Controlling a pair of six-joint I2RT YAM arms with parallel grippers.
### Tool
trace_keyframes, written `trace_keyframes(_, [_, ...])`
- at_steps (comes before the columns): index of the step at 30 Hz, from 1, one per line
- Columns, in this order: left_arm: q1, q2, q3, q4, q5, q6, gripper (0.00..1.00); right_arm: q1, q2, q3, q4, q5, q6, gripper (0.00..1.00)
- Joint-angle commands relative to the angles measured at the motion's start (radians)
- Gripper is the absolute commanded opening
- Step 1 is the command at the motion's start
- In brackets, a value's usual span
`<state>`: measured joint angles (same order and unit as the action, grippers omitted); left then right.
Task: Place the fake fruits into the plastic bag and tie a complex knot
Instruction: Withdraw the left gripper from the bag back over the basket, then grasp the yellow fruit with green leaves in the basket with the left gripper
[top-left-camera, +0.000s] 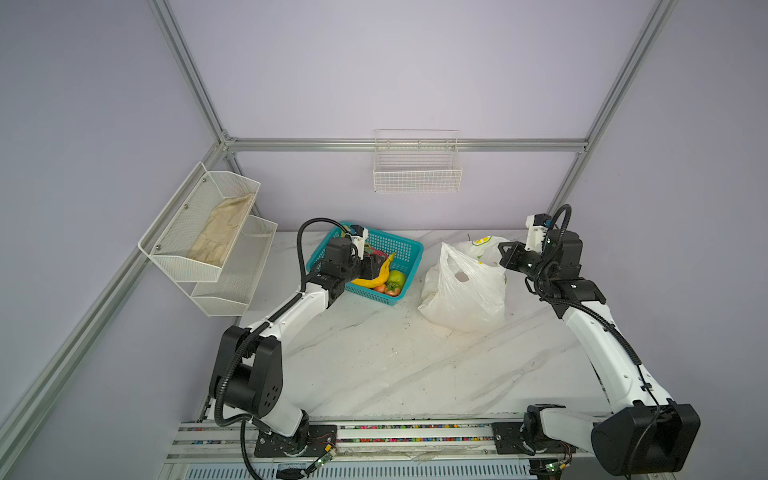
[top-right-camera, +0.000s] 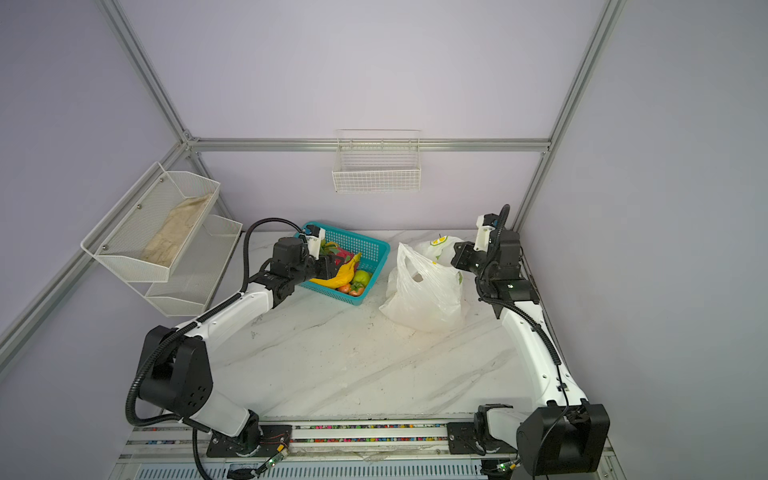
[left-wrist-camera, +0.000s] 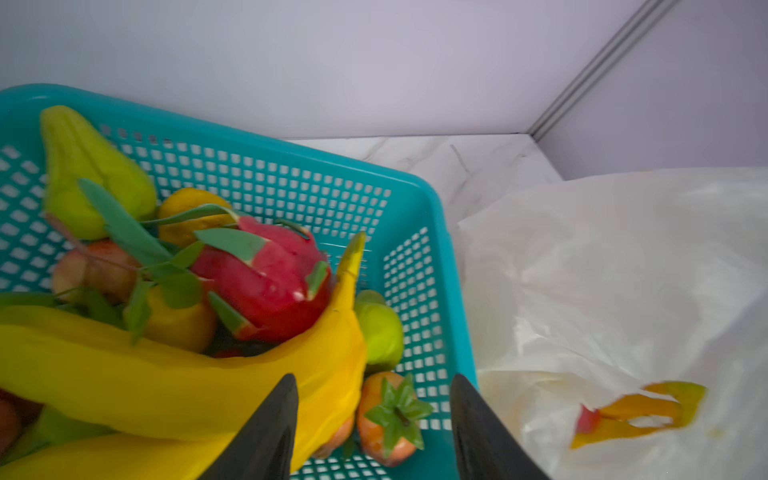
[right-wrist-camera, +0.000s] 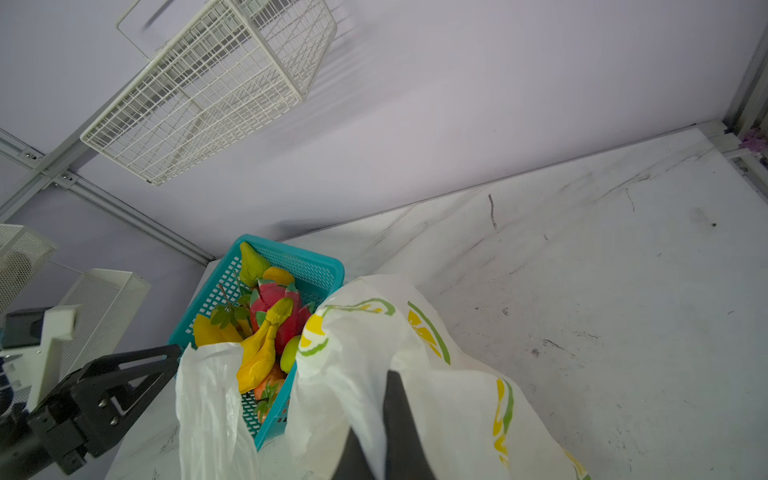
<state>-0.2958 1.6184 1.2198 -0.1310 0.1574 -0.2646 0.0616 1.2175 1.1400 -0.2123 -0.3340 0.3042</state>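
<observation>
The fake fruits are seen piled in a teal mesh basket (top-left-camera: 419, 249) that stands at the back of the marble table (top-left-camera: 374, 365). Yellow bananas (top-left-camera: 380, 274) are laid across the heap, a pink-red dragon fruit (left-wrist-camera: 266, 282) is lodged behind them, a green pear (left-wrist-camera: 83, 166) is propped against the basket's far wall, and a small orange-red fruit with a green calyx (left-wrist-camera: 388, 419) is tucked by the near wall. The left gripper (left-wrist-camera: 374, 379) is held over the basket with its jaws parted. Nothing is clamped between them, though one finger is seen overlapping a banana's side in the left wrist view. The plastic bag (top-left-camera: 465, 291) is stood on the table just beside the basket, to its right in both top views, with one handle loop raised upright. The right gripper (top-left-camera: 503, 254) is closed on the bag's upper edge at its far right side. In the right wrist view the white film is seen gathered around the black fingers (right-wrist-camera: 399, 415). An orange-yellow patch is visible on the bag's film in the left wrist view, but whether it is print or fruit cannot be told. A white wire basket (top-left-camera: 417, 174) is hung on the back wall.
</observation>
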Motion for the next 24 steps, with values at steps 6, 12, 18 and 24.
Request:
trace_keyframes(6, [0.125,0.185,0.348,-0.186,-0.116,0.071,0.61,-0.003,0.009,-0.017,0.051,-0.027,-0.001,0.00])
trace_keyframes(12, [0.178,0.345,0.521,-0.258,-0.054,0.056,0.55,-0.002,0.004,-0.017,0.048,-0.024,-0.006,0.00])
trace_keyframes(18, [0.193,0.457,0.640,-0.306,-0.025,0.056,0.45,-0.002,0.005,-0.019,0.047,-0.019,-0.007,0.00])
trace_keyframes(24, [0.197,0.530,0.736,-0.359,-0.019,0.056,0.31,-0.002,0.007,-0.022,0.048,-0.015,-0.010,0.00])
